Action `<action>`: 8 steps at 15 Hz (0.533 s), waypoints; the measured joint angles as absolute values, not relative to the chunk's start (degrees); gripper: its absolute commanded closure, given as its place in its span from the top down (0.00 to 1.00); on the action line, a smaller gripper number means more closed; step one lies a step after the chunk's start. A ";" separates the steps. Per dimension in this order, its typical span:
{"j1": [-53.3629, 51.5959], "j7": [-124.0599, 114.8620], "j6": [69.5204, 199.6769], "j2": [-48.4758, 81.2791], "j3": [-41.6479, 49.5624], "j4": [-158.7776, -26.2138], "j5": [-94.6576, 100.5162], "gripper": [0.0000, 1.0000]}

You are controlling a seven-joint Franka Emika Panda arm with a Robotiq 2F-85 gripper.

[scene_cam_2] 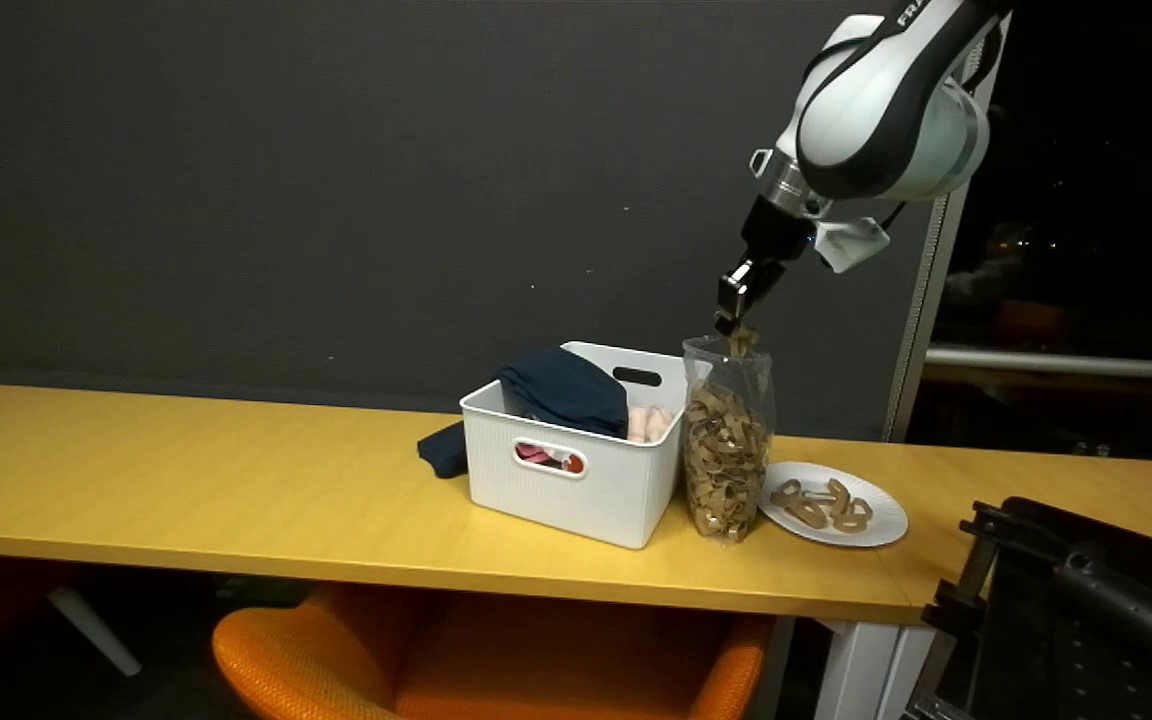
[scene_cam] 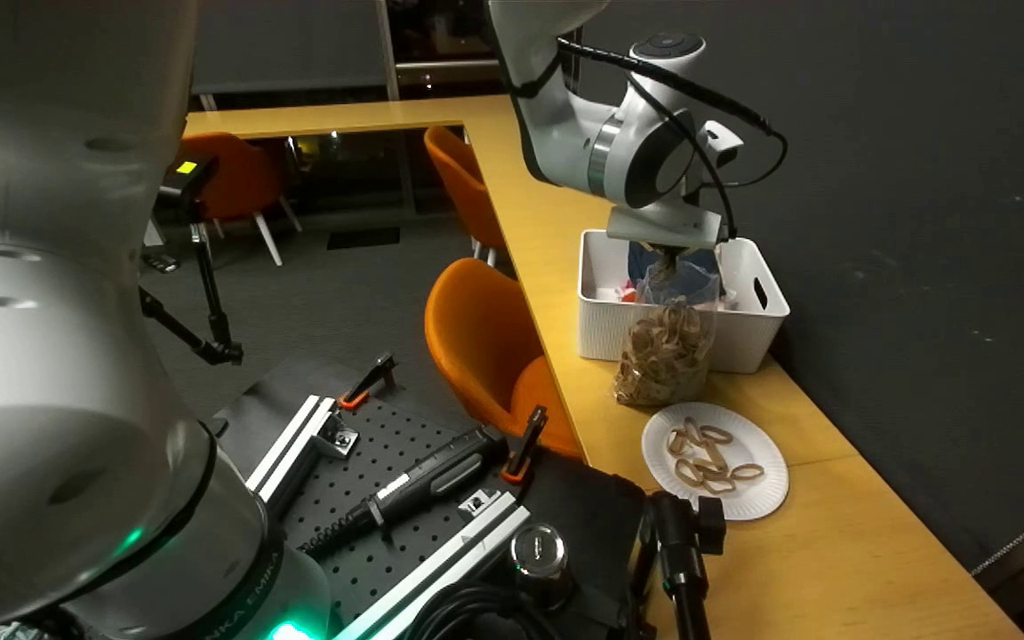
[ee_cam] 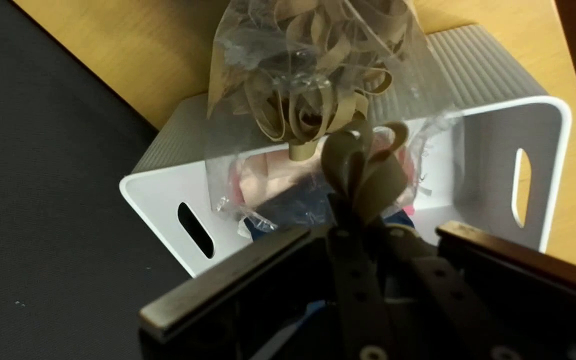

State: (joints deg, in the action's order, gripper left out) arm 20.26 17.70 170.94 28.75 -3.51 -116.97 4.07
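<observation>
Wrist view: we are finding the gripper [ee_cam: 368, 227] clamped on a small bunch of tan rubber bands [ee_cam: 363, 175], its jaws drawn nearly together and the loops fanning out beyond them. Overlap is keeping us from giving an exact count of the held bands. The bunch is hanging at the mouth of a clear plastic bag [scene_cam_2: 726, 450]; we are unable to determine whether it is sitting inside the rim or just over it. Both exterior views are showing the bag standing upright on the wooden table [scene_cam_2: 236, 480], its lower part holding a dense heap of similar bands and its upper film rising above them. We are noting a white plastic basket [scene_cam_2: 556, 490] standing just beside the bag; contact between the two is remaining unclear to us. Inside the basket, dark blue cloth [scene_cam_2: 571, 392] is lying bunched, with pale pink fabric [scene_cam_2: 648, 423] showing next to it. On the bag's opposite side, a white paper plate [scene_cam: 765, 436] is resting flat and bearing several loose tan bands [scene_cam: 709, 465], some of them overlapping. The Franka arm [scene_cam_2: 876, 130] is reaching over the table from above. In an exterior view, we are also observing an orange chair [scene_cam: 481, 338] standing at the table's edge and a black perforated board [scene_cam: 401, 436] carrying a black cylindrical tool [scene_cam: 428, 471] and a shiny metal cylinder [scene_cam: 539, 551].
</observation>
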 measured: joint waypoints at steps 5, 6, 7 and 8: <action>20.37 18.05 171.22 31.77 -2.58 -114.72 4.16 0.02; 20.31 18.05 171.22 32.18 -2.31 -114.39 4.22 0.31; 20.25 18.05 171.22 32.45 -2.02 -114.22 4.27 0.33; 20.18 18.02 171.22 32.69 -1.68 -114.02 4.28 0.39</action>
